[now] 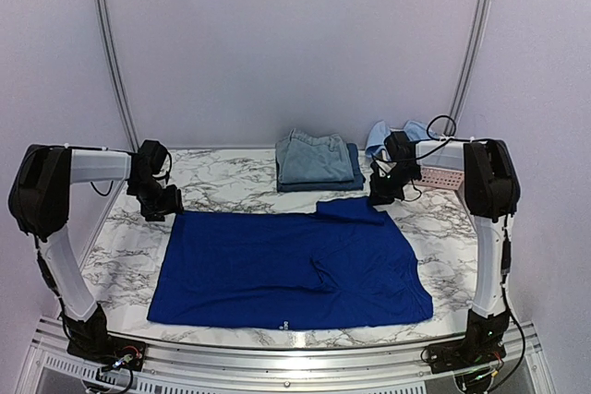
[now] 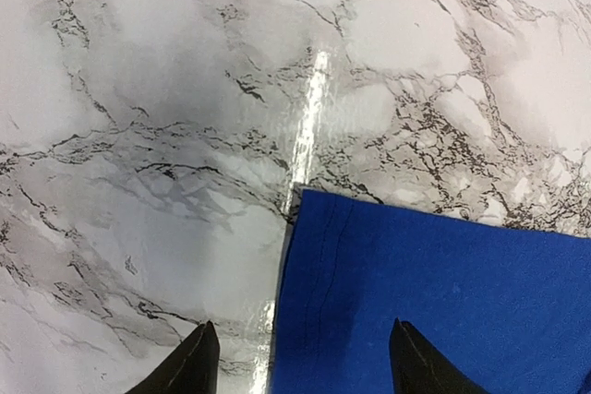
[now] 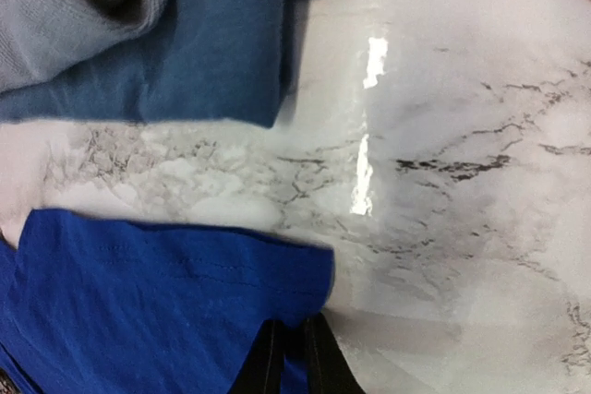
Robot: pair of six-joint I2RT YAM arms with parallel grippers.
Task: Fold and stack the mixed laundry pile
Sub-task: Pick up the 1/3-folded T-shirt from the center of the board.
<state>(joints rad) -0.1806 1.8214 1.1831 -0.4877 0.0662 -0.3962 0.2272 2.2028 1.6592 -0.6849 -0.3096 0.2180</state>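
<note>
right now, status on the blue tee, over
left jaws open, straddling t-shirt edge by its far corner. right jaws shut on its sleeve hem. folded stack behind, apart. nothing blocking.

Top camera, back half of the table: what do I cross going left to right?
From the left: left pincer → folded stack of blue garments → right pincer → pink basket. The royal-blue T-shirt spans most of the width, so I leave it out.
</note>
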